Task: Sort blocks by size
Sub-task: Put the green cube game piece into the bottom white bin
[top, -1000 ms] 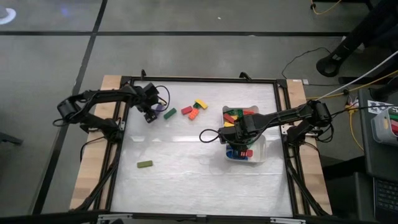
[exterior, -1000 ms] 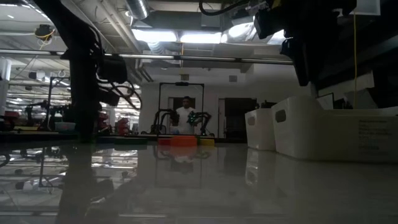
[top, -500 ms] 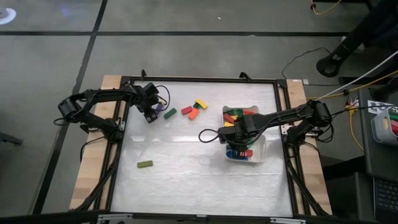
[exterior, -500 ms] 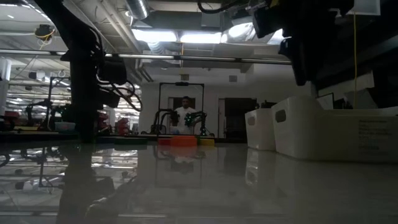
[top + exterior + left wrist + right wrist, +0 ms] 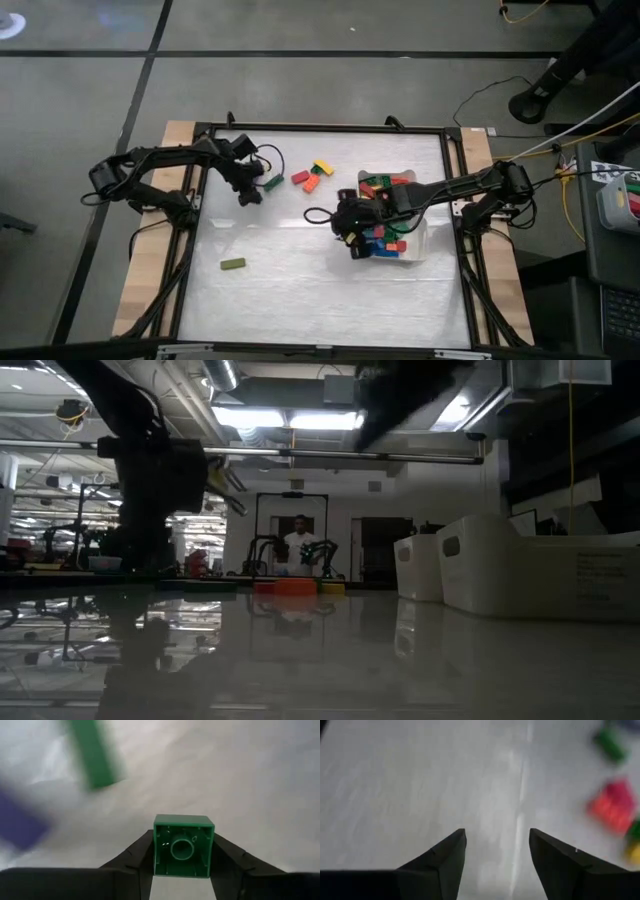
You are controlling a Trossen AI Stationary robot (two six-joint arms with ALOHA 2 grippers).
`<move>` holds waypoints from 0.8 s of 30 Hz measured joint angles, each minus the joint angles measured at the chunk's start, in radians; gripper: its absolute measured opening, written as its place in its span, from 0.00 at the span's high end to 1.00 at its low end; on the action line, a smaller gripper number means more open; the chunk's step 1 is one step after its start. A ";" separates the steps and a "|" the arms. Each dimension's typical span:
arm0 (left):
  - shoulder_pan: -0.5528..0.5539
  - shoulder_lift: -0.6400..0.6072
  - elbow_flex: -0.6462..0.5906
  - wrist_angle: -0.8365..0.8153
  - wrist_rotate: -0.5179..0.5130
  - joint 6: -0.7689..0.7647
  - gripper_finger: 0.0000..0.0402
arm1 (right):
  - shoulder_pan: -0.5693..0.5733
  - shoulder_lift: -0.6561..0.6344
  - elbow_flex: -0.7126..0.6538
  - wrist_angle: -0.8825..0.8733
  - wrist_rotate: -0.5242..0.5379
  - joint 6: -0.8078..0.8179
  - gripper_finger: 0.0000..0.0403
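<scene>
Beyond the glossy white table (image 5: 330,660), a person (image 5: 297,542) stands under ceiling lights (image 5: 290,420).

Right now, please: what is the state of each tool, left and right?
Left tool: closed on a green block.
Right tool: open, holding nothing, above the bare table.

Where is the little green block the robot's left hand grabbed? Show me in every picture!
High view: hidden under the left gripper, left of the long green block.
Low view: cannot tell; the arm is only a dark shape.
Left wrist view: green cube low in the middle, pinched between the fingers.
Right wrist view: not in it.
Shared landmark: the long green block.
</scene>
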 joint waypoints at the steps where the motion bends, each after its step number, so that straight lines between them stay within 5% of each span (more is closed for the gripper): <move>1: -0.012 0.000 0.000 0.022 0.055 -0.026 0.66 | 0.000 0.000 0.000 0.041 0.002 -0.036 0.46; 4: -0.060 0.000 0.000 0.114 0.194 -0.166 0.66 | 0.000 0.000 0.000 0.159 0.009 -0.132 0.46; 9: -0.195 0.000 0.001 0.379 0.274 -0.342 0.65 | 0.000 0.009 0.001 0.312 0.009 -0.233 0.46; 18: -0.444 -0.001 0.003 0.874 0.279 -0.554 0.65 | 0.000 0.074 0.000 0.407 0.023 -0.326 0.46; 24: -0.547 0.000 0.002 0.980 0.256 -0.626 0.65 | 0.000 0.092 0.002 0.520 0.037 -0.398 0.46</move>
